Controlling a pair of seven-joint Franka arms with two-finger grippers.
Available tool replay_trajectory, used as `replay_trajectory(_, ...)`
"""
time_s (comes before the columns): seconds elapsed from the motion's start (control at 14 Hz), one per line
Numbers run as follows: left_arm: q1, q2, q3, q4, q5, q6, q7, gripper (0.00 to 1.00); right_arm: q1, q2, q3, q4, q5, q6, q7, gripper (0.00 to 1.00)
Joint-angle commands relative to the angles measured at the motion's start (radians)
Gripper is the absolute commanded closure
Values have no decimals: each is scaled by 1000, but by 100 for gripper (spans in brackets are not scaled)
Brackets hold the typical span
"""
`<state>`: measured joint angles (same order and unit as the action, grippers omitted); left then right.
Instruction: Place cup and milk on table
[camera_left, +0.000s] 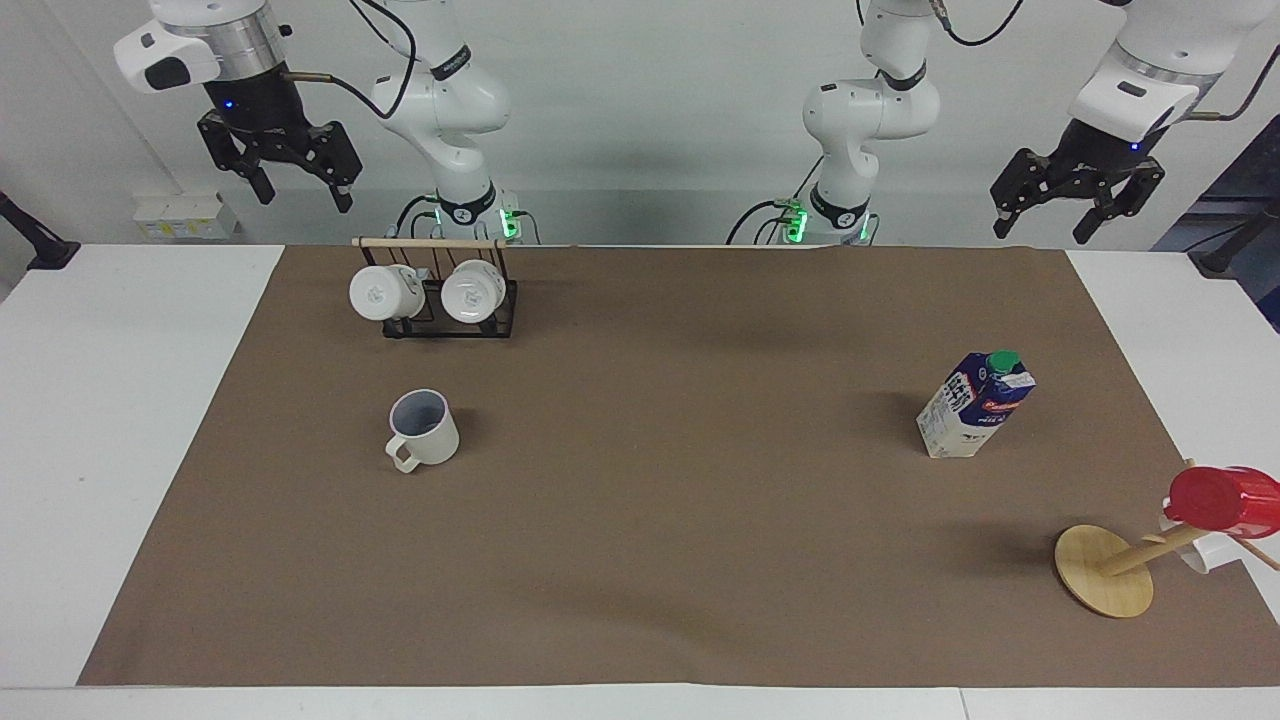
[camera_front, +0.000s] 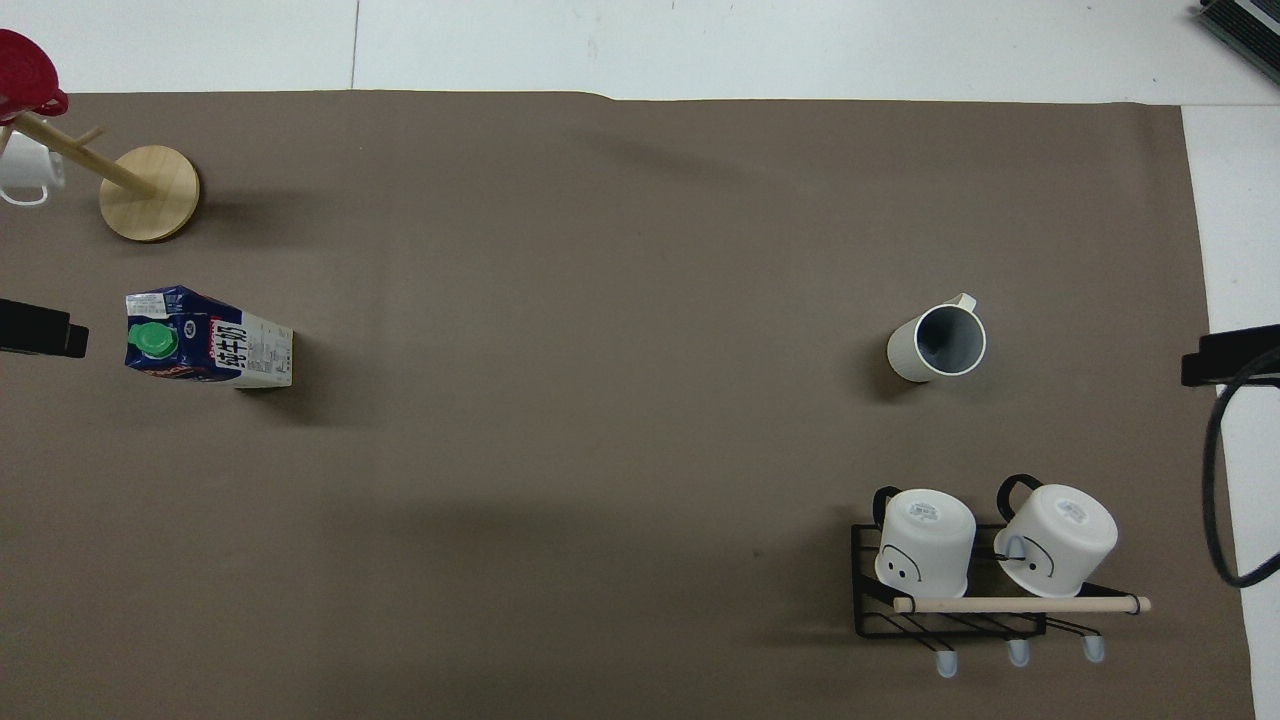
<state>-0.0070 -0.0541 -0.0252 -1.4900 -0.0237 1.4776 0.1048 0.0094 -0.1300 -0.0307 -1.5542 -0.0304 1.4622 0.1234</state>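
Observation:
The cup (camera_left: 424, 428) stands upright on the brown sheet (camera_left: 680, 520) of the table (camera_left: 120, 400), toward the right arm's end; it also shows in the overhead view (camera_front: 940, 343). The milk (camera_left: 975, 404) stands upright on the sheet toward the left arm's end, and shows in the overhead view (camera_front: 205, 350). My right gripper (camera_left: 304, 200) hangs open and empty, high over the table's edge at the right arm's end. My left gripper (camera_left: 1042, 232) hangs open and empty, high over the left arm's end. Neither touches anything.
A black wire rack (camera_left: 445, 320) with two white mugs (camera_left: 385, 292) stands nearer to the robots than the cup. A wooden mug tree (camera_left: 1105, 582) with a red cup (camera_left: 1225, 500) and a white mug stands farther from the robots than the milk.

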Motion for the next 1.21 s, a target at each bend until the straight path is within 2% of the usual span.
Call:
replay_trajectory(0.0, 2, -26, -4, -29, 8, 0, -13, 0, -5, -19, 0, -20, 7, 3, -31, 0)
replay_trajectory(0.5, -1, -26, -4, -29, 8, 4, -10, 0, -3, -19, 0, -21, 6, -5, -30, 0)
replay_trajectory(0.86, 4, -26, -4, -27, 8, 3, -10, 0, -13, 52, 0, 28, -2, 6, -30, 0)
replay_trajectory(1.14, 5, -26, -4, -27, 8, 4, -7, 0, -3, 20, 0, -71, 4, 61, -34, 0)
